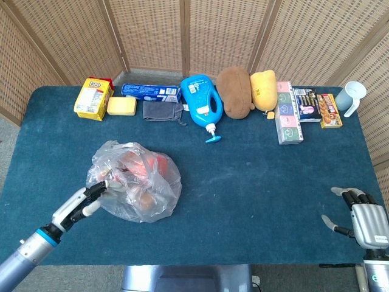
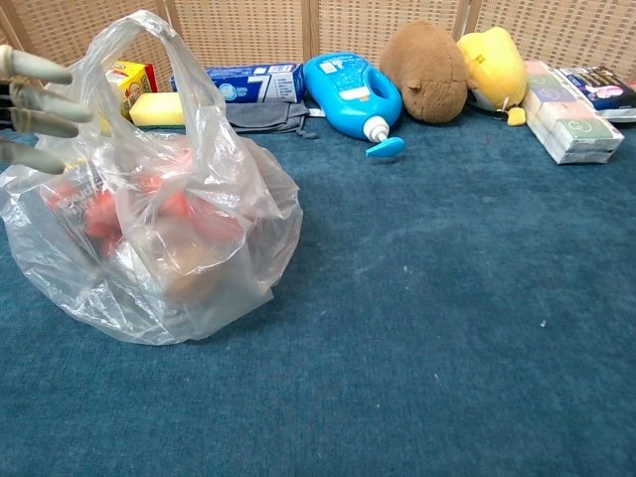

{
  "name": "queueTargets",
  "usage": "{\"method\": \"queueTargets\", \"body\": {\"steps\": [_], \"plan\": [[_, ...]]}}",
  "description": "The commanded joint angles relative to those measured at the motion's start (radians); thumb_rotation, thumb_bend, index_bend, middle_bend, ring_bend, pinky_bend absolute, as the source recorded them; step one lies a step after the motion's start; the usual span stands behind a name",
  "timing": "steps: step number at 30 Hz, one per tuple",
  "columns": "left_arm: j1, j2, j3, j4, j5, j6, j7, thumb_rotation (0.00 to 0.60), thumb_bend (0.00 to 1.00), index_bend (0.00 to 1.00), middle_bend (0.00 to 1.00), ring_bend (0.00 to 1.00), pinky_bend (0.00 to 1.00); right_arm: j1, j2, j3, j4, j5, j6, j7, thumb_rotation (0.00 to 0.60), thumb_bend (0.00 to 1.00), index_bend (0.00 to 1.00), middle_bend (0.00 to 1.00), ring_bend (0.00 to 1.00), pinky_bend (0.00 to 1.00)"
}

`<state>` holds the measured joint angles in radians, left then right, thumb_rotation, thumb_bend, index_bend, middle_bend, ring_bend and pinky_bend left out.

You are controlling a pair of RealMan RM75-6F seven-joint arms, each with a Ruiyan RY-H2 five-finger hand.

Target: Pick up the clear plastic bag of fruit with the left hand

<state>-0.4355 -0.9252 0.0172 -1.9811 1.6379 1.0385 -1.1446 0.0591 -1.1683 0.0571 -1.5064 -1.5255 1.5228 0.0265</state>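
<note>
Table's covered in a dark blue carpet-like cloth (image 1: 255,182), with wicker folding screens (image 1: 182,36) closing off the back and sides. The clear plastic bag of fruit (image 1: 135,180) sits on the cloth right at the left hand (image 1: 85,204), whose extended fingers (image 2: 35,99) reach the bag's near-left side; can't tell whether it's actually gripping any plastic. The right hand (image 1: 364,220) sits well apart at the opposite front corner, fingers spread, holding nothing. Far beyond the left hand along the back edge there's a row of stuff: yellow box (image 1: 93,98), sponge (image 1: 121,106), blue detergent bottle (image 1: 201,103), brown plush (image 1: 235,91), yellow plush (image 1: 264,90)
</note>
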Motion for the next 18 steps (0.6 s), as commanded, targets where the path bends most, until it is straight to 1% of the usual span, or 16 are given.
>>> {"method": "queueTargets", "body": {"steps": [1, 6, 15, 18], "plan": [[-0.056, -0.015, -0.023, 0.04, -0.026, -0.042, -0.115, 0.064, 0.09, 0.22, 0.25, 0.15, 0.23, 0.0, -0.001, 0.0, 0.001, 0.0, 0.0, 0.001, 0.435, 0.26, 0.29, 0.37, 0.28, 0.27], [-0.079, -0.03, -0.033, 0.066, -0.036, -0.053, -0.169, 0.061, 0.09, 0.22, 0.25, 0.15, 0.23, 0.0, -0.003, 0.001, 0.0, 0.0, 0.0, 0.0, 0.431, 0.26, 0.29, 0.37, 0.28, 0.26], [-0.098, -0.067, -0.053, 0.109, -0.1, -0.07, -0.166, 0.062, 0.08, 0.19, 0.24, 0.15, 0.23, -0.001, -0.002, 0.002, -0.005, -0.001, 0.002, -0.004, 0.433, 0.26, 0.29, 0.37, 0.29, 0.26], [-0.102, -0.08, -0.059, 0.117, -0.118, -0.076, -0.165, 0.062, 0.09, 0.13, 0.2, 0.11, 0.21, -0.002, -0.001, 0.002, -0.006, 0.0, 0.002, -0.005, 0.431, 0.26, 0.29, 0.37, 0.29, 0.26]]}}
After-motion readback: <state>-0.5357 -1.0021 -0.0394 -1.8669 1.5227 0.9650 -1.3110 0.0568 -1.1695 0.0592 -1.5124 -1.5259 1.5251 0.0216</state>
